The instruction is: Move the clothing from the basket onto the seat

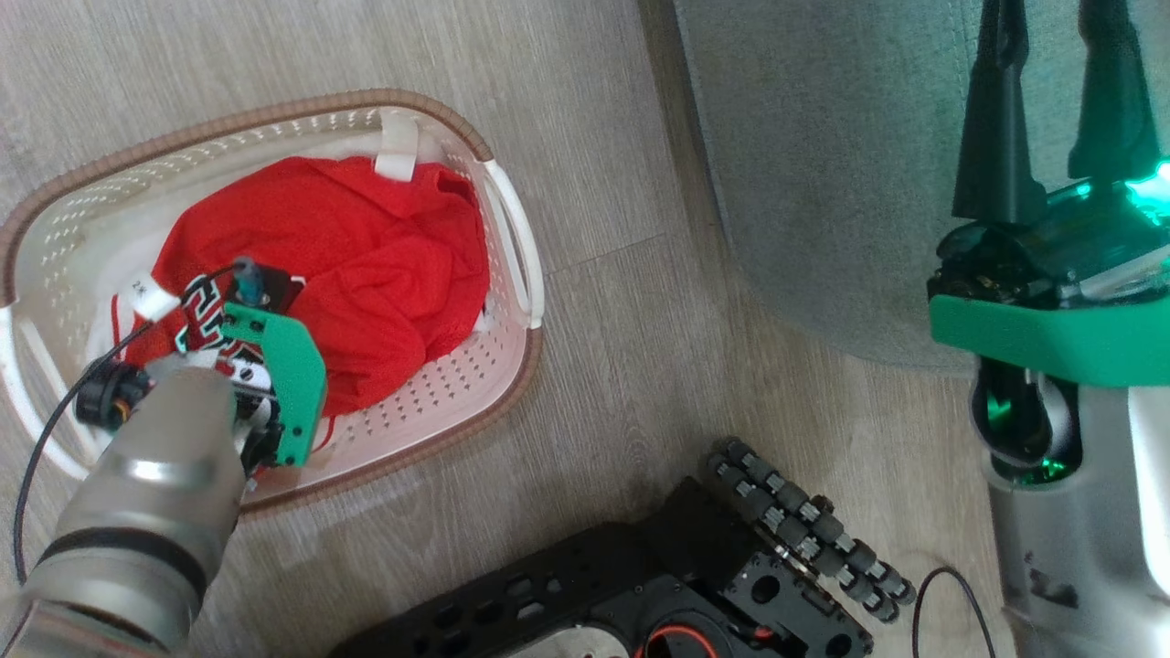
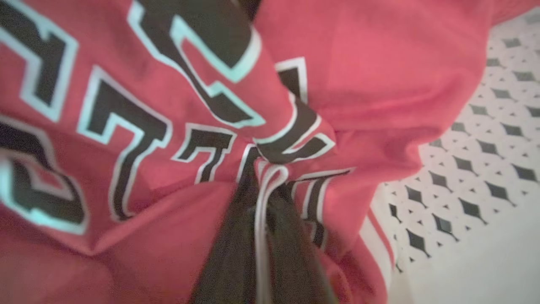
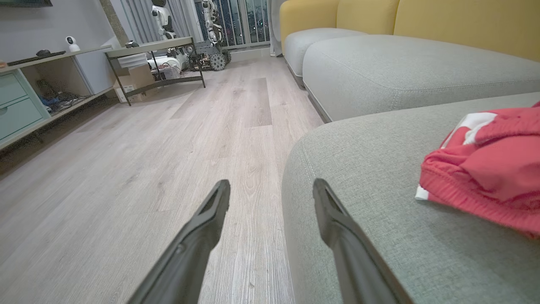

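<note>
The clothing (image 1: 384, 265), red mesh with black-and-white lettering, lies heaped in the cream basket (image 1: 274, 114) on the floor at the left. My left wrist (image 1: 274, 366) reaches down into that heap. In the left wrist view my left gripper (image 2: 268, 177) is shut on a bunched fold of the clothing (image 2: 358, 84) with a white stripe pinched between the fingers (image 2: 230, 253). My right gripper (image 3: 271, 185) stands open and empty over the edge of the grey seat (image 3: 379, 219), at the right in the head view (image 1: 1051, 55). Another red garment (image 3: 485, 177) lies on the seat (image 1: 823, 183).
My black wheeled base (image 1: 804, 530) sits on the wood floor (image 1: 622, 320) between basket and seat. Across the room are a low metal-framed table (image 3: 156, 46), a shelf unit (image 3: 25, 97) and a second grey cushion with yellow backs (image 3: 400, 67).
</note>
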Tool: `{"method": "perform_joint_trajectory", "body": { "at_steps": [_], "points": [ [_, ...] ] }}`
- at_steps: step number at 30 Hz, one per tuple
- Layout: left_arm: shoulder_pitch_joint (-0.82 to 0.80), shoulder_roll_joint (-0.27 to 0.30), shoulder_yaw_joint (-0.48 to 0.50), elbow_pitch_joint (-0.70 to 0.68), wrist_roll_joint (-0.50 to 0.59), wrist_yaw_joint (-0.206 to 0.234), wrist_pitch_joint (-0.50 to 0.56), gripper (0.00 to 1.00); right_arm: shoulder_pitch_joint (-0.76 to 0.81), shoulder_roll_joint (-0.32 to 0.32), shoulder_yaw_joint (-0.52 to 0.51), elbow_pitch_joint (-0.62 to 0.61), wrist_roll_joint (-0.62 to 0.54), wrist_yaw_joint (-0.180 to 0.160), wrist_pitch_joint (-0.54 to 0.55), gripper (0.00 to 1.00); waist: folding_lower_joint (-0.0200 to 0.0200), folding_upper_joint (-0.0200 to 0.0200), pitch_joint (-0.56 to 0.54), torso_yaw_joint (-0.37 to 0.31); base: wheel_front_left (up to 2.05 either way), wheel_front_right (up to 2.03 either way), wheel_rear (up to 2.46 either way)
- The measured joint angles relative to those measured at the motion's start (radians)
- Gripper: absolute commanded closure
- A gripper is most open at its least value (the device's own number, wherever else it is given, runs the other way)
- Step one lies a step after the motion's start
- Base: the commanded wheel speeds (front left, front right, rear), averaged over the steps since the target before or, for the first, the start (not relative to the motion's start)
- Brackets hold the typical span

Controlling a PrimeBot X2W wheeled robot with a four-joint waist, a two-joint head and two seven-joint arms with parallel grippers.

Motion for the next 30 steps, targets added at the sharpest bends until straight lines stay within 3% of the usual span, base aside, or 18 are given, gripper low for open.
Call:
{"method": "perform_joint_trajectory", "body": {
  "at_steps": [13, 30],
  "points": [
    [0.001, -0.012, -0.007, 0.004, -0.031, -0.030, -0.079, 1.00, -0.019, 0.000, -0.001, 0.018, 0.000, 0.000, 0.000, 0.00, 0.0000, 0.0000, -0.050, 0.015, 0.00, 0.00, 0.00],
    [0.064, -0.119, -0.058, -0.067, -0.125, -0.030, -0.205, 1.00, 0.047, -0.037, -0.028, 0.051, -0.009, 0.000, 0.000, 0.00, 0.0000, 0.0001, -0.274, 0.084, 0.00, 0.00, 0.00]
  ]
}}
